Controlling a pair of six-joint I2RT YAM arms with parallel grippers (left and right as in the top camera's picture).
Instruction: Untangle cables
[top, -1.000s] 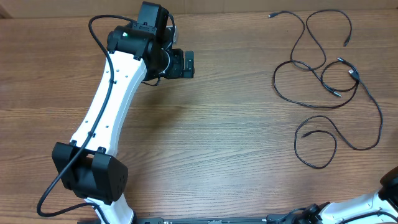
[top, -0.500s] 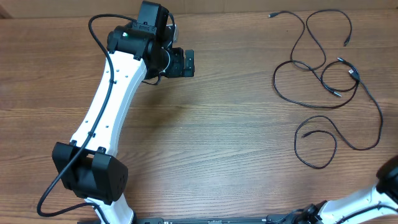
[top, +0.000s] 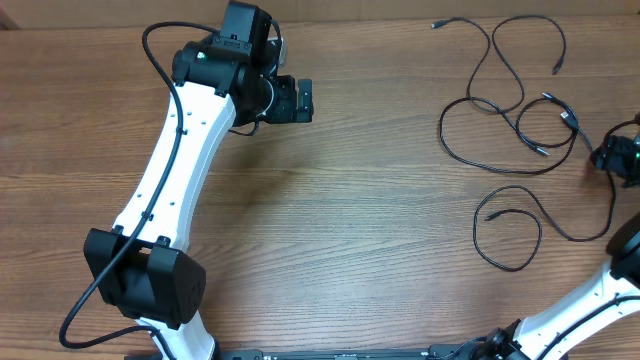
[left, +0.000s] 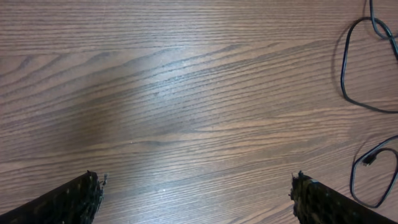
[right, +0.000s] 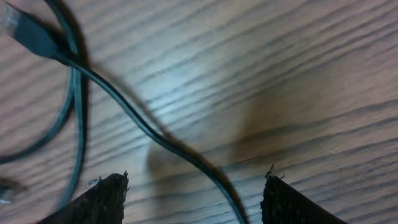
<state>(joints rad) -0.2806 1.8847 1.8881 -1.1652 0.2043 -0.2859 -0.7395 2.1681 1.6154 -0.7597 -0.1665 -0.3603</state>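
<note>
Cables (top: 519, 122) lie loosely overlapped at the right of the tabletop (top: 380, 200). They look light, limp and thin, probably best pinched mid-strand beside a crossing. Right pincer (right: 193, 198) open, straddling one strand, apparently untouched. Left pincer (left: 196, 199) open, empty, well apart.

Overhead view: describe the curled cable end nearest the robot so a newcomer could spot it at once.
On the wooden table, black cables lie spread out over the right half. Below the main tangle, on the robot's side, one cable curls into a round loop with its plug end tucked inside. No other cable crosses this loop, unlike the overlapping loops above it.
</note>
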